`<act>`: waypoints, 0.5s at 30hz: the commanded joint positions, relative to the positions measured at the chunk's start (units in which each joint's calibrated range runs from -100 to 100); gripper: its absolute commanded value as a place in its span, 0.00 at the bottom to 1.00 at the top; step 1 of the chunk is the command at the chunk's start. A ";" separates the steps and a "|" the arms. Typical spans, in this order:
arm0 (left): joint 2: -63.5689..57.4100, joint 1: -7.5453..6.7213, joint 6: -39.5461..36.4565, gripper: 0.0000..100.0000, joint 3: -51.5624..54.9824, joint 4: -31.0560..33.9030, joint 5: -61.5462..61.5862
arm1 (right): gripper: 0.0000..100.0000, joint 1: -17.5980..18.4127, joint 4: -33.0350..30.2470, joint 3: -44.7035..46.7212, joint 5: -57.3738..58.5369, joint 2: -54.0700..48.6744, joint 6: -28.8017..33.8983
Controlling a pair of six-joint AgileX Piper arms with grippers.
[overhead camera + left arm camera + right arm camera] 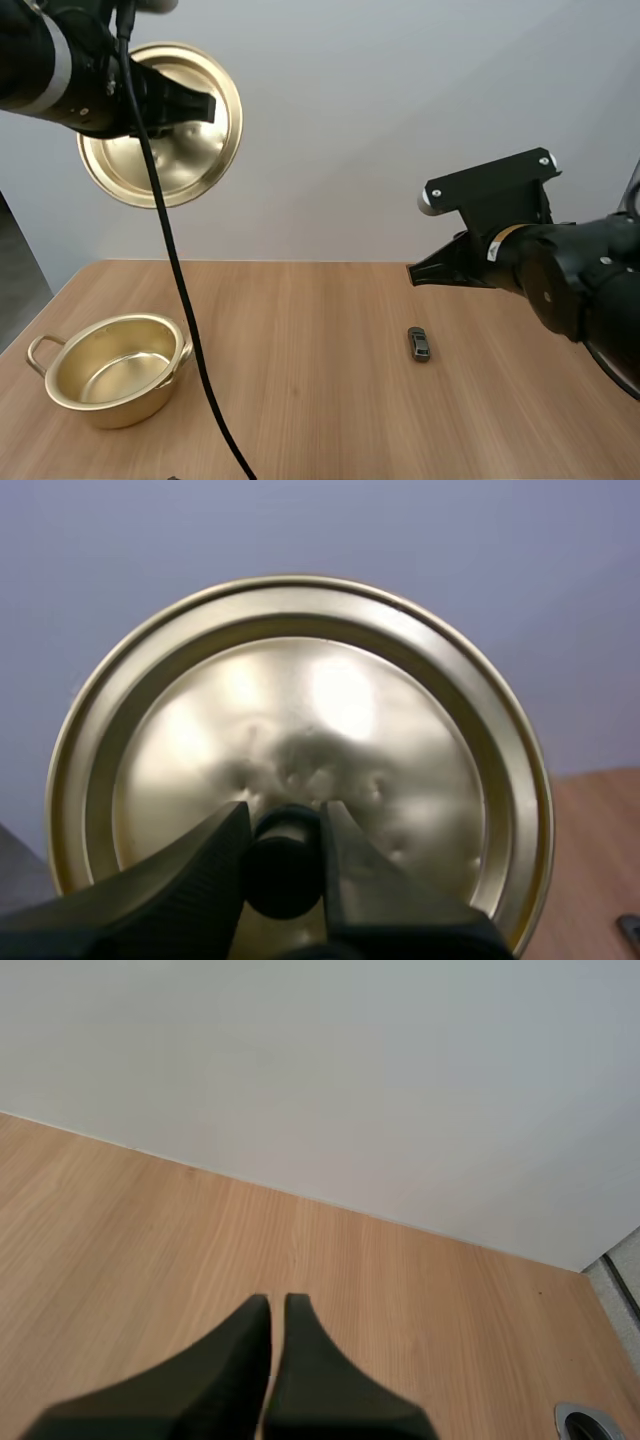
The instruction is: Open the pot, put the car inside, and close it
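A plain pale wall (400, 120) is standing behind a light wooden surface (320, 420), which is carrying very little. A round metal fitting (590, 1422) is sitting in the wood near one corner.

The pot (115, 370) is resting open on the left side of the surface, its gold bowl showing nothing inside. The left end effector (205, 105) is holding the gold lid (180, 165) high in the air above the pot, tilted on edge. In the left wrist view its fingers are clamping the lid's dark knob (285, 870) between them.

The right end effector (412, 274) is hovering over the right half of the surface with its fingers lying together and gripping nothing. The small dark toy car (419, 343) is lying on the wood just below and in front of it, well apart from the pot.

So the opening looks done. What remains, as I judge it, is picking up the car, carrying it across into the pot and setting the lid back on. The right fingers will need to spread before they can take the car.
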 commanded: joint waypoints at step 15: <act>-18.33 0.04 -2.21 0.00 -0.09 -7.59 -15.09 | 1.00 -0.03 4.89 -5.76 -1.90 29.88 0.30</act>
